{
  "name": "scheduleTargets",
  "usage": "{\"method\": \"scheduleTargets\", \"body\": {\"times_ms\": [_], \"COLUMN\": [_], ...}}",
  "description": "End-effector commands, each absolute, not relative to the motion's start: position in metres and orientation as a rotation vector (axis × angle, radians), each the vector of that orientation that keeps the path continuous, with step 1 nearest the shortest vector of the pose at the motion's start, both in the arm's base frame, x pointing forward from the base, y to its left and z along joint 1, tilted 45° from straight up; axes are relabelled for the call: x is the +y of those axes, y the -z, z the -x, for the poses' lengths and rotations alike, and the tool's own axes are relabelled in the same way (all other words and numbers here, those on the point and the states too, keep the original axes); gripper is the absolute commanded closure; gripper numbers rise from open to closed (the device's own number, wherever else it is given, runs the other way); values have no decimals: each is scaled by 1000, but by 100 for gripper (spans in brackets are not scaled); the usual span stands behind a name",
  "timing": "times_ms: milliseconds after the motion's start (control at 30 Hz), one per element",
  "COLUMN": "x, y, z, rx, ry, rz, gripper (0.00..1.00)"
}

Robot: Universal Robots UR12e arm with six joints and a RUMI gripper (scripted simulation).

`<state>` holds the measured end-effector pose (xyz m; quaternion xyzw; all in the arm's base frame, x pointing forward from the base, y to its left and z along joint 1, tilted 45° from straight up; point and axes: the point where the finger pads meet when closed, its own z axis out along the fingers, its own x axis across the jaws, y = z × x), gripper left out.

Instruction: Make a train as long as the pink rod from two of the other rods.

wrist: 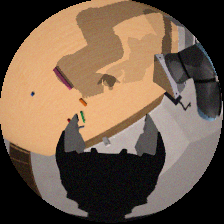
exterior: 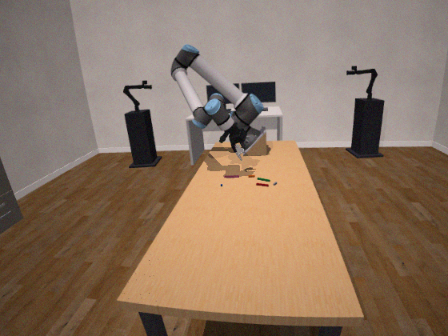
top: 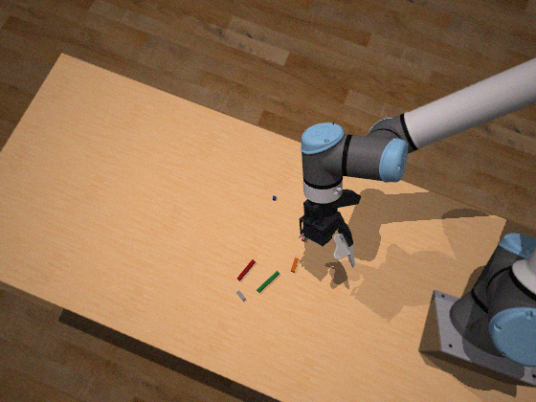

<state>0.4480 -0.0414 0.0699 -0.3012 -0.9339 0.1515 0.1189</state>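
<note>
My gripper (top: pixel 348 260) (exterior: pixel 240 156) (wrist: pixel 111 114) is open and empty, tilted above the table. The pink rod (top: pixel 302 237) (exterior: pixel 231 176) (wrist: pixel 63 78) lies flat, mostly hidden behind the gripper in the top view. The blue rod (top: pixel 274 198) (exterior: pixel 222 185) (wrist: pixel 32 93) lies alone. The orange rod (top: pixel 295 264) (exterior: pixel 251 176) (wrist: pixel 83 102) lies near the green rod (top: pixel 268 281) (exterior: pixel 263 179) (wrist: pixel 83 116). The red rod (top: pixel 246 270) (exterior: pixel 262 185) lies beside the green one, with a gap. The grey rod (top: pixel 241 296) (exterior: pixel 275 183) lies near the red rod's lower end. No rods touch.
The rods lie on a long wooden table (top: pixel 144 191) (exterior: pixel 248 248). The arm's base (top: pixel 442 330) stands at the table's right end in the top view. The arm's shadow falls on the table near the pink and orange rods. A desk with two monitors (exterior: pixel 258 92) stands behind.
</note>
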Motion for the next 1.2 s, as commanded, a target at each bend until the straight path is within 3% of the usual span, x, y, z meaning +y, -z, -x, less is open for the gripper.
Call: {"method": "scheduleTargets", "body": {"times_ms": [0, 1167], "x": [-44, -18], "y": [-49, 38], "z": [-456, -494], "rx": [-2787, -2675], "ry": [-520, -882], "rz": [655, -457], "gripper": [0, 0]}}
